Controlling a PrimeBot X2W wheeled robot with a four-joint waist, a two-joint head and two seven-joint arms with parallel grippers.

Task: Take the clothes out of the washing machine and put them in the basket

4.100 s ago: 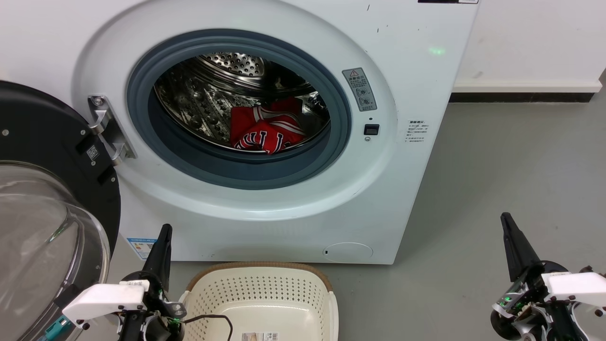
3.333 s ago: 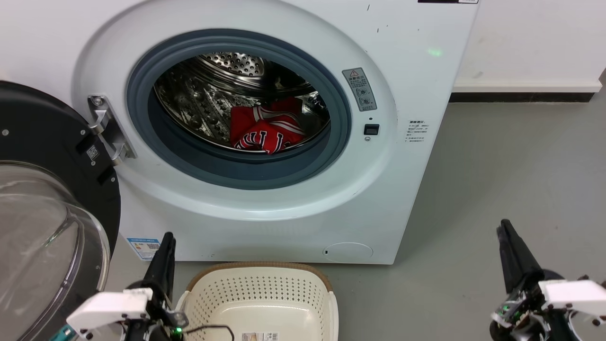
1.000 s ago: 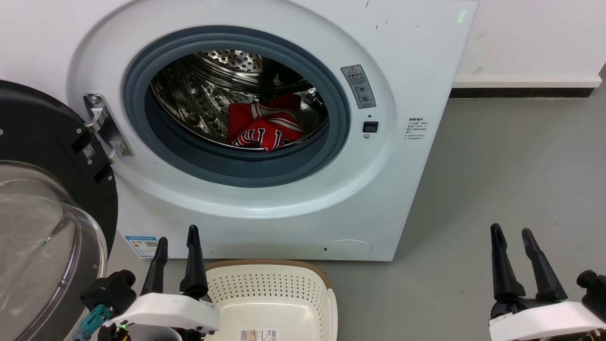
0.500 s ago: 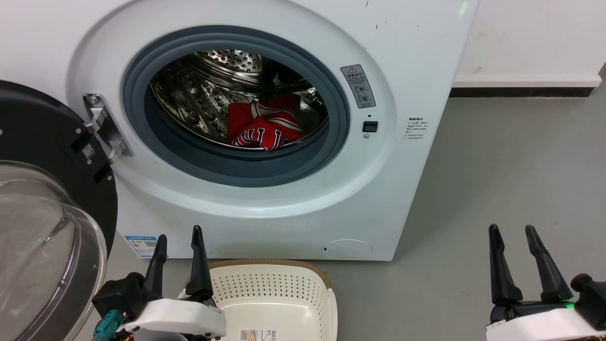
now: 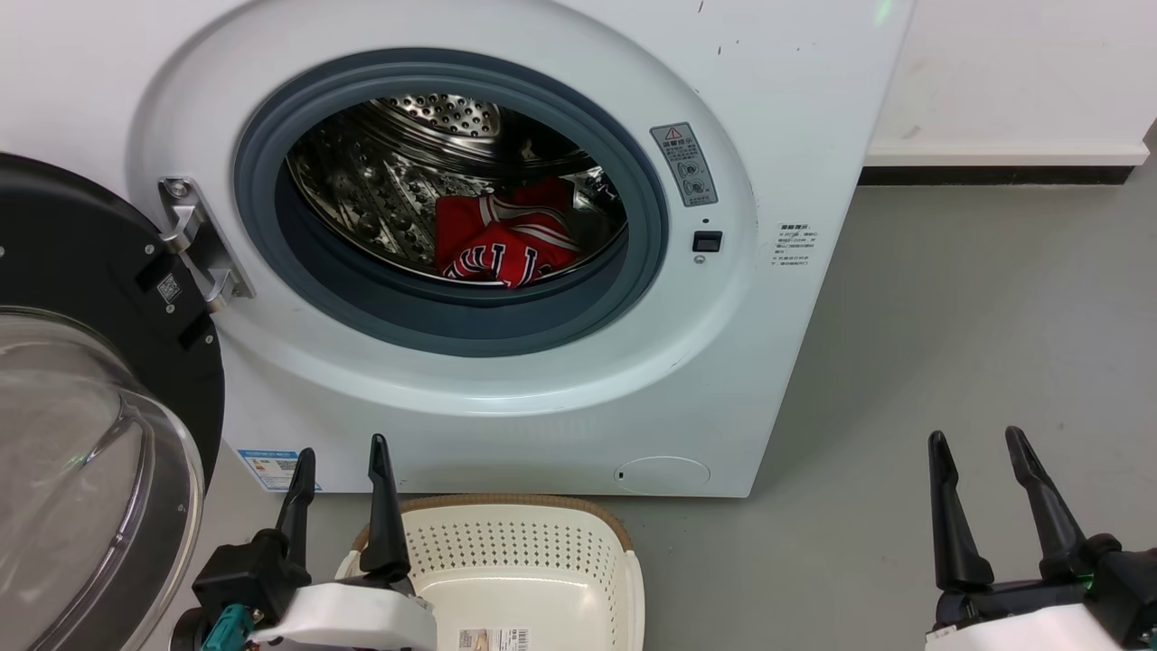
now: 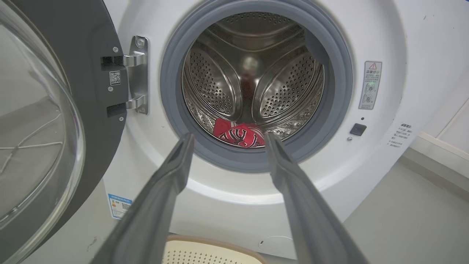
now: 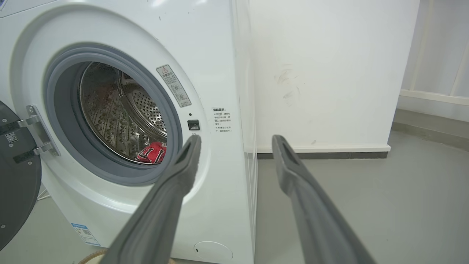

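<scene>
Head view has the red clothes (image 5: 502, 242) bunched low in the drum (image 5: 380, 181) of the washing machine (image 5: 777, 117), its door (image 5: 81, 262) standing open at left; the basket (image 5: 515, 542) sits on the floor (image 5: 949, 298) just before the machine, left tool (image 5: 343, 448) spread at its rim, right tool (image 5: 974, 436) spread too, well apart

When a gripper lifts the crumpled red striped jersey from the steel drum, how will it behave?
Likely floppy: the red striped jersey lies bunched in folds. It would probably hang long, perhaps dragging over the grey rubber ring.
</scene>
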